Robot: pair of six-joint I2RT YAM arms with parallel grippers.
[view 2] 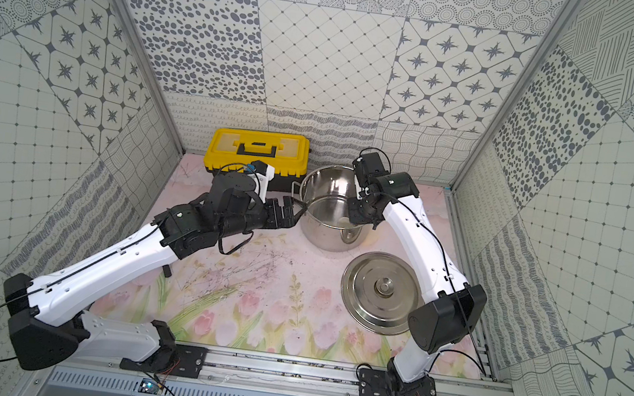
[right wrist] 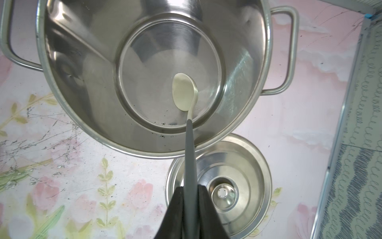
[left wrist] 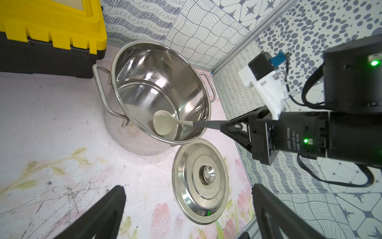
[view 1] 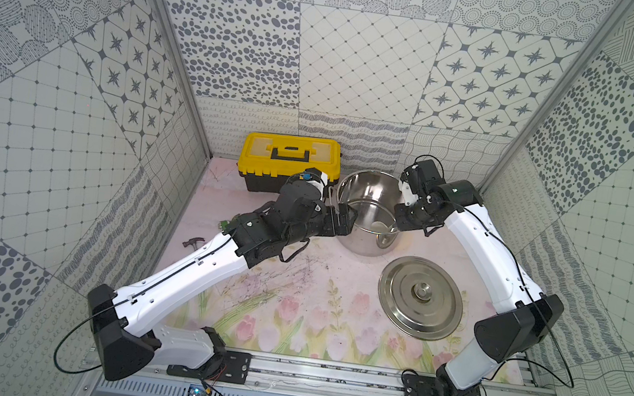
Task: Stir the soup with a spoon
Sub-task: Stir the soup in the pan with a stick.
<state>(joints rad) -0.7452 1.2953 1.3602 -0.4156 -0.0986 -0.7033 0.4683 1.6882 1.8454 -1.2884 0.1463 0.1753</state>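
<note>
In both top views the pot [view 1: 359, 245] is seen upright and uncovered, with its lid [view 1: 401, 306] laid flat just beside it on the near side. The right gripper [view 1: 398, 227] is held over the pot's rim, and a pale patch of the spoon [view 1: 380, 226] is made out inside, close to the wall. The left gripper [view 2: 296, 213] is found with its jaws spread and empty, just beside the pot's outer wall; whether the steel is touched cannot be told. A yellow toolbox [view 1: 292, 154] is set behind.

In the left wrist view the matter is made plainer — the spoon's dark handle is clamped at its far end between the right gripper's closed jaws, the shaft is passed over the rim, and the cream bowl is sunk deep into the pot on the side nearest the lid.

In the right wrist view the pot's floor is shown bare and dry, save for a few dark specks; no soup is seen. The bowl is placed low near the floor's edge, though contact cannot be confirmed.

The opening steps are therefore judged done — lid off, spoon gripped and brought inside. What is left, it is judged, is the stirring itself: circling sweeps round the floor, of which nothing can be read from a single instant.
</note>
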